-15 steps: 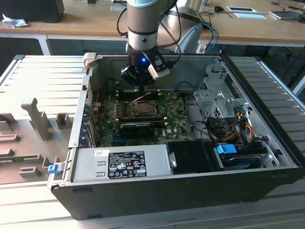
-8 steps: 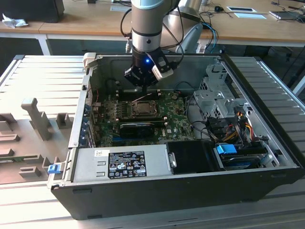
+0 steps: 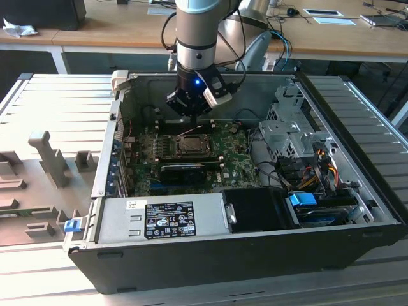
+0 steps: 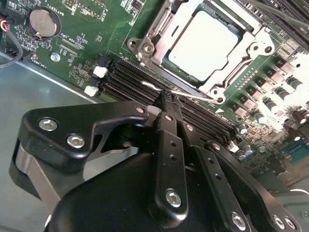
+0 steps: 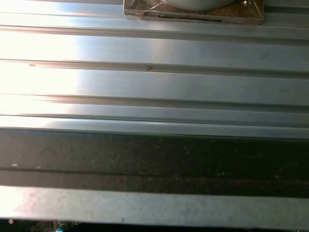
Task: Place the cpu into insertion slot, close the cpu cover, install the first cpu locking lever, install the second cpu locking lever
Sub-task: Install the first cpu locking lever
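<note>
Big black computer case (image 3: 210,255) lies open on ribbed metal table (image 3: 38,108). Inside: green board (image 3: 191,156), silver power box (image 3: 159,220) at 6 o'clock, drive cage (image 3: 287,137) at 3 o'clock. Socket at board's middle holds cpu (image 4: 203,41); cpu cover (image 4: 157,36) frames it. Gripper (image 4: 169,99) hangs just beside socket, fingers pinched together, holding nothing.

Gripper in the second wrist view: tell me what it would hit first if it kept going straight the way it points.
Probably the thin silver lever just ahead of the gripper, beside the black memory slots; beyond it lies the cpu cover. Depth is hard to judge.
</note>
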Robot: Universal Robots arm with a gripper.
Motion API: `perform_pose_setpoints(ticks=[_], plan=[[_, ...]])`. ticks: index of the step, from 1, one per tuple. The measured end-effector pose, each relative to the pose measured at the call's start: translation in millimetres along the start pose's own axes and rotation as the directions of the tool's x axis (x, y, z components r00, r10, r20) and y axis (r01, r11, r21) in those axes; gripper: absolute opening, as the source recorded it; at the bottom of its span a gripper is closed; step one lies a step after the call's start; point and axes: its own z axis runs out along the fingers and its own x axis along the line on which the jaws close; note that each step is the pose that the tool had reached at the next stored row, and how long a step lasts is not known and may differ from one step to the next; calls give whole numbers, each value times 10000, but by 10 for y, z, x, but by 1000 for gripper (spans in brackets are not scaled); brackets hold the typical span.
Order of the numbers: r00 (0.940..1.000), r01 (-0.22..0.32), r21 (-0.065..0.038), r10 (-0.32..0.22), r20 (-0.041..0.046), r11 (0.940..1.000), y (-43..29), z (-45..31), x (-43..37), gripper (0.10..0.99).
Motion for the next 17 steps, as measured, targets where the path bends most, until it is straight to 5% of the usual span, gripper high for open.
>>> perform_pose_setpoints(ticks=[17], plan=[[10000, 6, 72, -6, -3, 10000, -22, 76, -85, 106]])
